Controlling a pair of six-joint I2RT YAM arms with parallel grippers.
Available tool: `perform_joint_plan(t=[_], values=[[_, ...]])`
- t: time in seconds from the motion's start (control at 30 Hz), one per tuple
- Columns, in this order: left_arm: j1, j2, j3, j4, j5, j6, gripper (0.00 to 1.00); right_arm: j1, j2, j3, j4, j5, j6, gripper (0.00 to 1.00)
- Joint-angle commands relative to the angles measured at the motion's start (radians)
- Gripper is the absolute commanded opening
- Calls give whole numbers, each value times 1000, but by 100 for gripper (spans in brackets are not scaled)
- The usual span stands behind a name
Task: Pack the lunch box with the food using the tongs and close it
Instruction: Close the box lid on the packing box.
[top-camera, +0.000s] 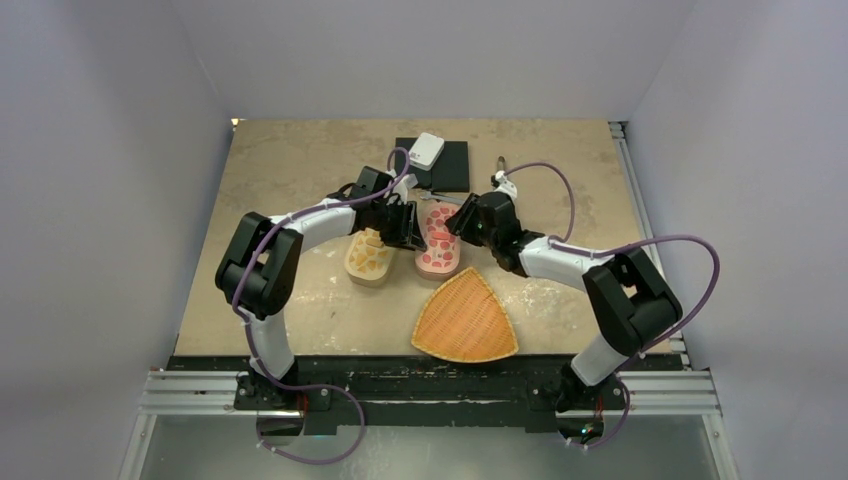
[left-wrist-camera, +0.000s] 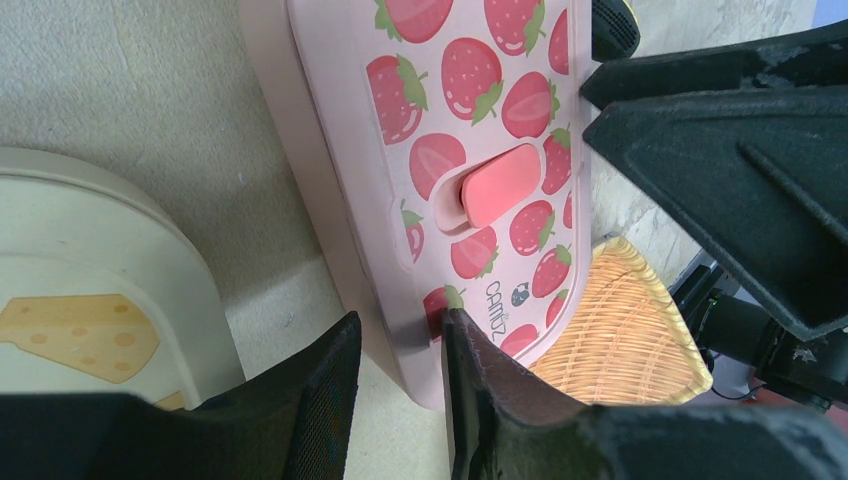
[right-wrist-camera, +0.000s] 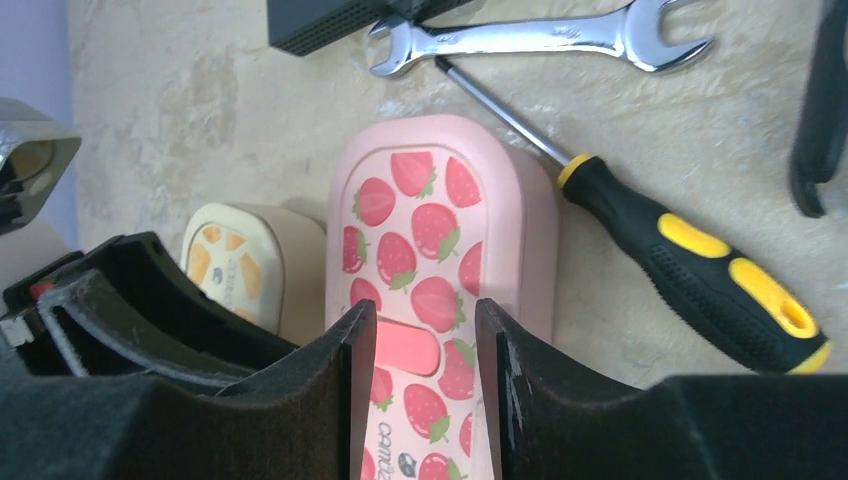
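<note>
Two grippers meet at the pink strawberry lunch box (top-camera: 440, 240), which lies lid-on at the middle of the tabletop (top-camera: 300, 170). My left gripper (left-wrist-camera: 400, 325) stands partly open astride the box's corner. One finger (left-wrist-camera: 480, 400) is against the lid and the other is off the wall with bare tabletop between, so it clamps nothing. My right gripper (right-wrist-camera: 425, 310) hangs over the lid, also partly open and empty, with the red latch tab (right-wrist-camera: 405, 350) in its gap. I cannot tell whether it touches. A cheese-print box (top-camera: 368, 258) sits just beside the pink one. A screwdriver (right-wrist-camera: 690, 250) and a wrench (right-wrist-camera: 520, 40) lie beyond it, and a woven basket (top-camera: 465, 320) lies nearer the bases.
</note>
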Motion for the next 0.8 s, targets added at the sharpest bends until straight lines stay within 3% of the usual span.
perform_joint_plan(t=[0.0, 0.33, 0.57, 0.77], values=[[1, 8, 19, -1, -12, 18, 34, 7, -19, 44, -109, 132, -51, 45], [1, 9, 19, 3, -9, 17, 34, 7, -6, 71, -139, 145, -55, 46], [1, 9, 19, 6, -2, 16, 34, 7, 31, 85, -95, 88, -91, 32], [1, 8, 19, 8, 2, 17, 35, 6, 53, 97, -86, 61, -103, 27]])
